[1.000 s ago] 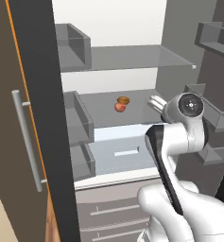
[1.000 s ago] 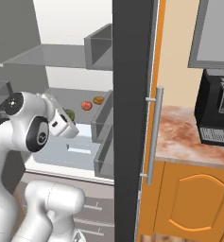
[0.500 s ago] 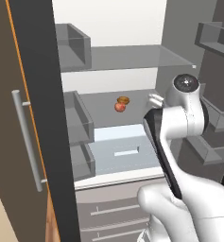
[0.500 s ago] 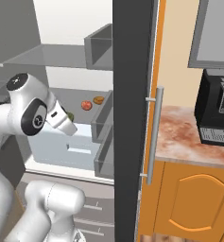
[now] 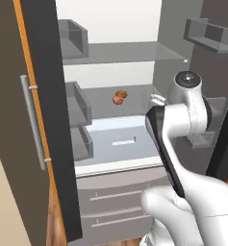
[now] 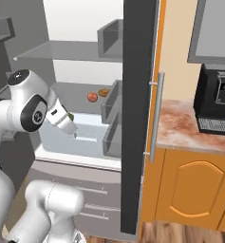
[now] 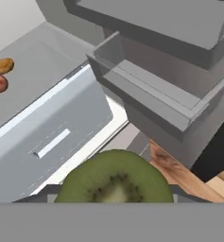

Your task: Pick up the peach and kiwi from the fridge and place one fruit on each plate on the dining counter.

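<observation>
My fingers [image 6: 71, 118] pinch the kiwi [image 7: 114, 177] outside the fridge [image 5: 134, 53]; the peach [image 5: 117, 99] sits on a glass shelf [image 5: 98, 93].

2 base views flanking the open fridge [image 5: 125, 144]; hand view close, down over its drawer [image 7: 47, 137].

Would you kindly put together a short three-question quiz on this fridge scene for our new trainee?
1. True or false: the peach lies on a fridge shelf.
2. Which fruit sits at the pincer? A) peach B) kiwi
3. Fill in: beside the peach lies a flatter ___ round item.

Key: 1 true; 2 B, cut face towards the hand camera; 3 orange-brown.
</observation>
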Robot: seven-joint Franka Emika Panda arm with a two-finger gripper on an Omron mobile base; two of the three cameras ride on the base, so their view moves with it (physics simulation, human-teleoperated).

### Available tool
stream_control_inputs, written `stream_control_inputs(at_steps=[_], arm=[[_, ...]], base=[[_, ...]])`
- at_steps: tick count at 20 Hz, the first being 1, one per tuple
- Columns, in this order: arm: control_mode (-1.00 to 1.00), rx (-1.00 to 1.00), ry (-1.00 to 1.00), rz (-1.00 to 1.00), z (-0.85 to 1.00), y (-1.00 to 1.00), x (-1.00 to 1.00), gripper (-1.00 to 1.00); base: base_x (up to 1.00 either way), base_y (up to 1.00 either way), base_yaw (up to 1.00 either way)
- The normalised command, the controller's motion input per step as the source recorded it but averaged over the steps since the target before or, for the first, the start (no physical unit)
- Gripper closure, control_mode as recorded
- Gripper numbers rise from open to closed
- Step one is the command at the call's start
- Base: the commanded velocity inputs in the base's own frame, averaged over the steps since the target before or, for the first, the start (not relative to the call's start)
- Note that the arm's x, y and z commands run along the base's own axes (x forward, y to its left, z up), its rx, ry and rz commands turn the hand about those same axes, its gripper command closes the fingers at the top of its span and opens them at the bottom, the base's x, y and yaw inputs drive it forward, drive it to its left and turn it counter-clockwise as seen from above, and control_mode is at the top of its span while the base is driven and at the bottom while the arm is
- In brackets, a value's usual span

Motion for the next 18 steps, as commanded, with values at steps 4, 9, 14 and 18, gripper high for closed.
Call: stream_control_inputs(at_steps=[4, 9, 14, 18], arm=[[1.00, 0.00, 0.00, 0.00, 0.00, 0.00, 0.00, 1.00], [1.00, 0.00, 0.00, 0.00, 0.00, 0.00, 0.00, 1.00], [1.00, 0.00, 0.00, 0.00, 0.00, 0.00, 0.00, 1.00], [1.00, 0.00, 0.00, 0.00, 0.00, 0.00, 0.00, 1.00]], base=[[-0.65, 0.09, -0.07], [-0.55, 0.01, -0.23], [-0.61, 0.00, -0.28], [-0.69, -0.13, -0.35]])
